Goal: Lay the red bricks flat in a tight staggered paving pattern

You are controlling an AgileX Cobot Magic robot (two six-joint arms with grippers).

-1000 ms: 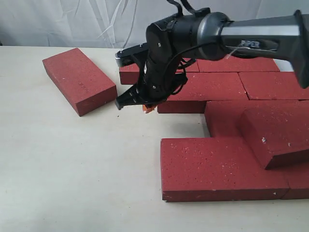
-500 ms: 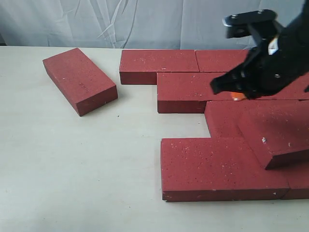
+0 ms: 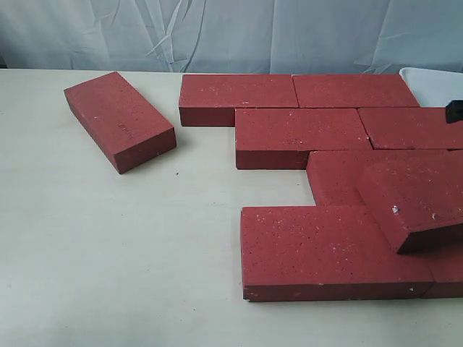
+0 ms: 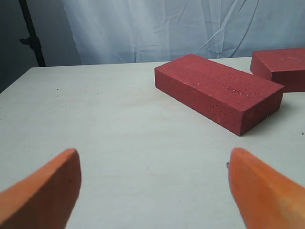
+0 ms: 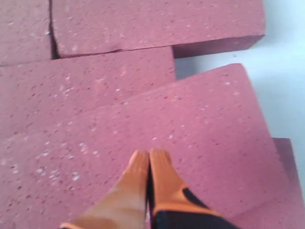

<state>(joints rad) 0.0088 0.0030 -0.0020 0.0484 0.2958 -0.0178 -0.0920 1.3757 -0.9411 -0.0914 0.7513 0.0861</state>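
Observation:
Several red bricks lie flat in staggered rows at the right, among them a back brick [image 3: 237, 97], a middle brick [image 3: 304, 137] and a front brick [image 3: 333, 253]. One more brick [image 3: 416, 206] rests tilted on top of them. A loose brick [image 3: 119, 119] lies apart at the left, at an angle. My left gripper [image 4: 152, 191] is open over bare table, with the loose brick [image 4: 219, 90] ahead of it. My right gripper [image 5: 150, 160] is shut on nothing, its tips just over the tilted brick [image 5: 200, 124]. In the exterior view only a black bit of the right arm [image 3: 456, 110] shows.
A white container [image 3: 434, 78] stands at the back right behind the bricks. A pale curtain hangs behind the table [image 3: 108, 238]. A gap of table separates the loose brick from the back row.
The right arm swept from the middle of the table to the right and is almost out of the exterior view. No brick has moved.

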